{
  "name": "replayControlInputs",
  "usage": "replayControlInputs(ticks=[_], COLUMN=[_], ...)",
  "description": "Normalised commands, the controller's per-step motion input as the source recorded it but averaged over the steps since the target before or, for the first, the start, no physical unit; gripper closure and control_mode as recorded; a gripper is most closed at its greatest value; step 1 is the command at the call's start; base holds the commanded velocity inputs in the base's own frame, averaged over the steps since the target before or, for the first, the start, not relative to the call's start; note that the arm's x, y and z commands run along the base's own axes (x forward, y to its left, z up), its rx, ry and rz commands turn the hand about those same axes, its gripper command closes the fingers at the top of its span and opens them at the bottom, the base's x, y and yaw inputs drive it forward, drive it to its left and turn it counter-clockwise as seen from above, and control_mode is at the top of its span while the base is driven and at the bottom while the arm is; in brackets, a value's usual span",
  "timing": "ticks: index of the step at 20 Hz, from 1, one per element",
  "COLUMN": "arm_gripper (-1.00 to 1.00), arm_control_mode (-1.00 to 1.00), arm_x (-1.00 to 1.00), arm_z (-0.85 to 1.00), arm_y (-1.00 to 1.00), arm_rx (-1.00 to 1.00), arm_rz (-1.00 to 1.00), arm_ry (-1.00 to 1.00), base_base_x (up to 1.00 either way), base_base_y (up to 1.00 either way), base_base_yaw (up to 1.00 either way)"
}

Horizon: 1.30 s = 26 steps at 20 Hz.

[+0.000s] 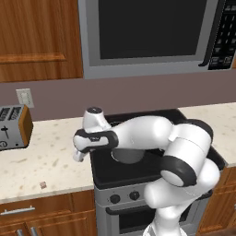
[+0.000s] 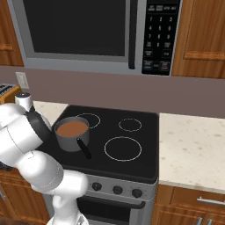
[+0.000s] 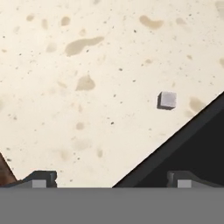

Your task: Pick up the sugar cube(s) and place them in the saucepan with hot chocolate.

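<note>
A pale greyish sugar cube (image 3: 167, 99) lies on the speckled countertop close to the black stove edge, ahead of my gripper (image 3: 112, 181) and to its right. The dark fingertips (image 3: 41, 179) stand wide apart with nothing between them, so the gripper is open. From the left base view the gripper (image 1: 78, 156) hangs over the counter just left of the stove. A pinkish-tan sugar cube (image 1: 43, 185) sits near the counter's front edge. The grey saucepan (image 2: 72, 132) with brown liquid and a black handle stands on the stove's front left burner, partly hidden behind my arm (image 1: 126, 156).
A toaster (image 1: 14, 126) stands at the far left of the counter by a wall outlet (image 1: 25, 97). The black stovetop (image 2: 127, 145) has other bare burners. A microwave (image 2: 88, 30) hangs above. More counter (image 2: 193, 145) lies right of the stove.
</note>
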Motion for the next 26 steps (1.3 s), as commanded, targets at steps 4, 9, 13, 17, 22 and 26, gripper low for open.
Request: replayControlInputs(ticks=[4,9,13,17,22,26], arm_gripper=[-1.0,-1.0,-1.0,-1.0,-1.0,-1.0], arm_control_mode=[-1.0,-1.0,-1.0,-1.0,-1.0,-1.0], arm_x=[0.02,0.23,0.32,0.24,0.05,0.02], arm_z=[0.0,-0.01,-0.06,-0.01,-0.01,-0.11], arm_y=[0.0,0.0,0.0,0.0,0.0,0.01], arm_rx=[0.0,-0.01,0.0,0.0,0.0,0.0], arm_rz=[-0.01,0.0,0.0,0.0,0.0,0.0], arm_ry=[0.0,0.0,0.0,0.0,0.0,0.0], base_base_x=[0.0,0.0,0.0,0.0,0.0,0.0], base_base_y=[0.0,0.0,0.0,0.0,0.0,0.0], base_base_yaw=[0.0,0.0,0.0,0.0,0.0,0.0])
